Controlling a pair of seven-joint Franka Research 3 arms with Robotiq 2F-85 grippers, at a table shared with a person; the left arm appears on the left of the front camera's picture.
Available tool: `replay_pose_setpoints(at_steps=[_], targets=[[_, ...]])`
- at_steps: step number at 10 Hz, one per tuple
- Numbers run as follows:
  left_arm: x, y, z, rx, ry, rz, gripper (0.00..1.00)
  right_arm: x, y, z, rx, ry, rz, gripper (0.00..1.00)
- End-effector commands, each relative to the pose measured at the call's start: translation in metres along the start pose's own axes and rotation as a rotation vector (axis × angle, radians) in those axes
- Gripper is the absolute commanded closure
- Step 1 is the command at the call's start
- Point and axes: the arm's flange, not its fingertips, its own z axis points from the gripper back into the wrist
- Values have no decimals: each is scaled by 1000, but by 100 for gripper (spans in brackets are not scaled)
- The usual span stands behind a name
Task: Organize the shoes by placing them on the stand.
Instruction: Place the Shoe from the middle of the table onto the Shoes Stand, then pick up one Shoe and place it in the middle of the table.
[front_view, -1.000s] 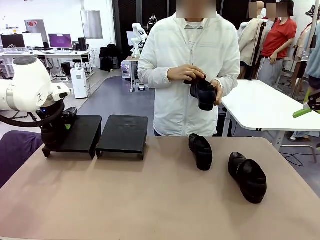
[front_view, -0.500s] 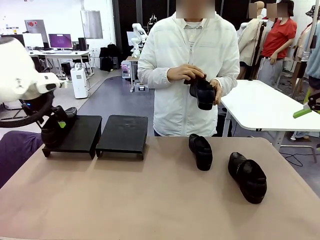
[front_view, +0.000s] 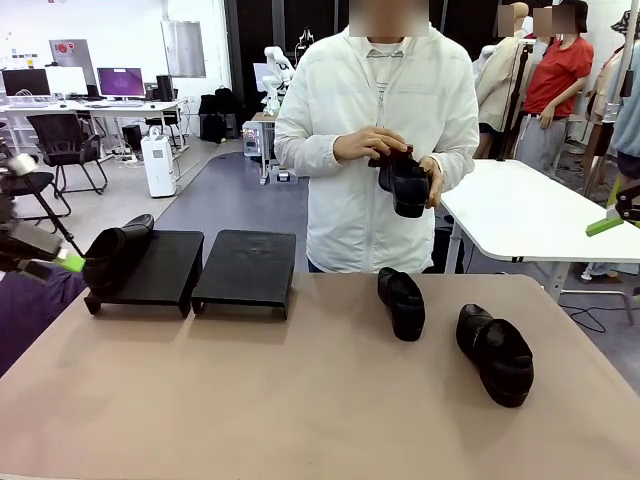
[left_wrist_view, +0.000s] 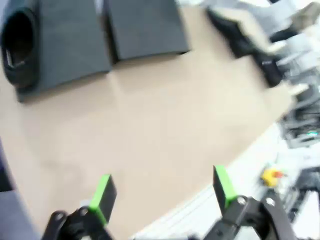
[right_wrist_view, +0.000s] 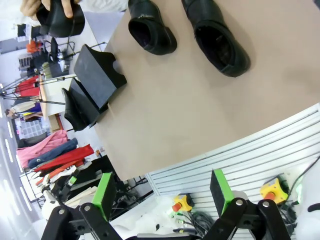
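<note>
Already got the placed shoe (front_view: 118, 255) up on the stand (front_view: 247, 268), laid along the outer edge of the left platform (front_view: 160, 272), likely to leave room beside it for a mate. Hanging the left tool (left_wrist_view: 162, 190) wide open and empty, off the counter's (front_view: 300, 400) left side, near that shoe. Same for the right tool (right_wrist_view: 162, 192): spread, empty, looking down past the near edge. Yet to place: the middle shoe (front_view: 402, 302) and the right-hand shoe (front_view: 496, 352), lying apart on the counter's right half, plus the fourth shoe (front_view: 408, 185), gripped in the person's hands (front_view: 372, 145) above the far edge, perhaps for a handover. Plenty of bare counter up the middle for a reach; right platform (front_view: 247, 262) free for a pair
</note>
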Motion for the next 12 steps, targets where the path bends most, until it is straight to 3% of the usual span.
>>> replay_pose_setpoints(at_steps=[1,2,3,12], targets=[[16,17,7,-520,-9,303,0,-1,0,1,0,4,1,0],[15,9,-2,-565,-17,304,0,-1,0,1,0,4,1,0],[-4,9,11,-161,-17,65,0,-1,0,1,0,4,1,0],[-4,9,11,-161,-17,65,0,-1,0,1,0,4,1,0]])
